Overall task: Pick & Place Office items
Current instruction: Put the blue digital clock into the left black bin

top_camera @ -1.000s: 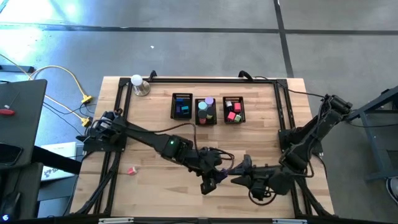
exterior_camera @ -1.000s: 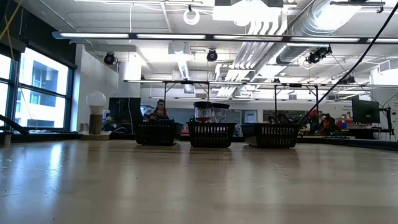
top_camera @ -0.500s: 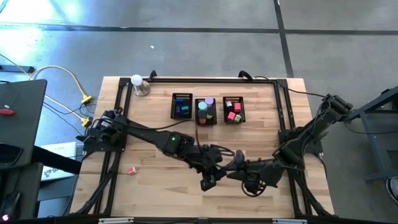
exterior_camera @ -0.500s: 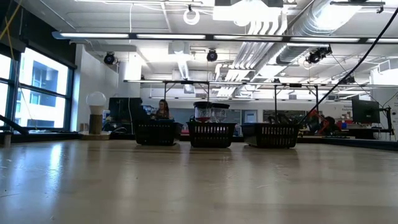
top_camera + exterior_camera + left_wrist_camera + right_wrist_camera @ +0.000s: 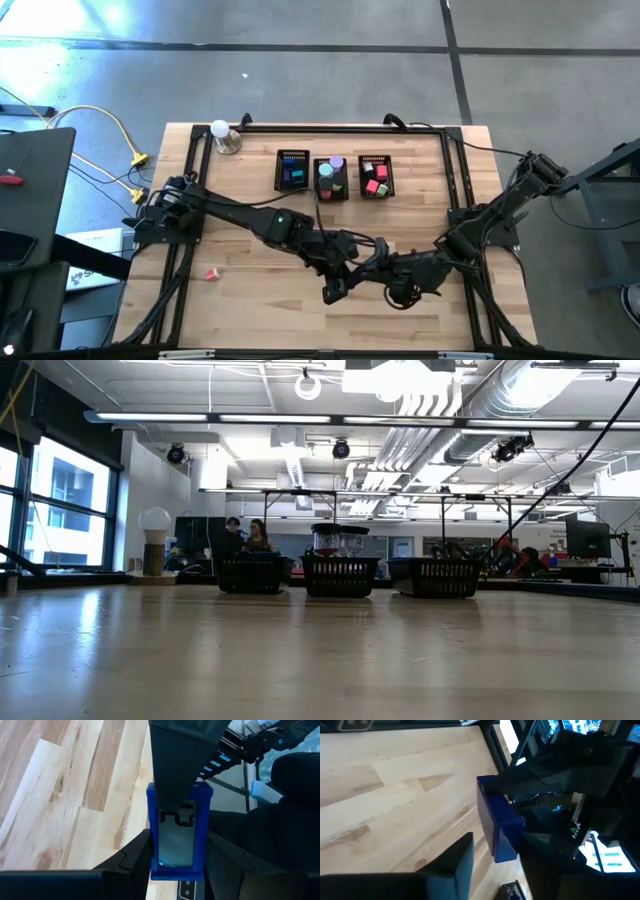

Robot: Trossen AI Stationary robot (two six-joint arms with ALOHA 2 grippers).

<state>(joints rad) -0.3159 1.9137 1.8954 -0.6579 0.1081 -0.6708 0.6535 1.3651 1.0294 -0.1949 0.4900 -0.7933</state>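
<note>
A blue block (image 5: 177, 872), a frame with a glassy middle, hangs above the table's near middle, between my two grippers. My left gripper (image 5: 178, 850) is shut on it and reaches in from the table's left (image 5: 358, 262). My right gripper (image 5: 502, 845) comes in from the right (image 5: 380, 265), with a finger on either side of the block (image 5: 502, 820). A pink piece (image 5: 211, 273) lies flat on the wood at the near left. More coloured pieces fill three black bins (image 5: 331, 178) at the far middle. My left gripper pinches the block's two long side edges (image 5: 152, 845) between its two fingers, near the end closest to the wrist. The block is clear of the table and points away along the fingers. My right gripper has one finger (image 5: 180, 770) lying over the block's far end. A strip of wood shows between its other finger (image 5: 462, 855) and the block, so I cannot tell whether it touches.
A white ball on a metal base (image 5: 222, 135) stands at the far left corner. Black frame rails (image 5: 455, 190) run along the table's sides and far edge. In the low view the bins (image 5: 340, 573) stand in a row, and people sit in the room behind them.
My right gripper has swung toward the table's left, closing in on my left gripper and the block. The left arm has kept its place.
</note>
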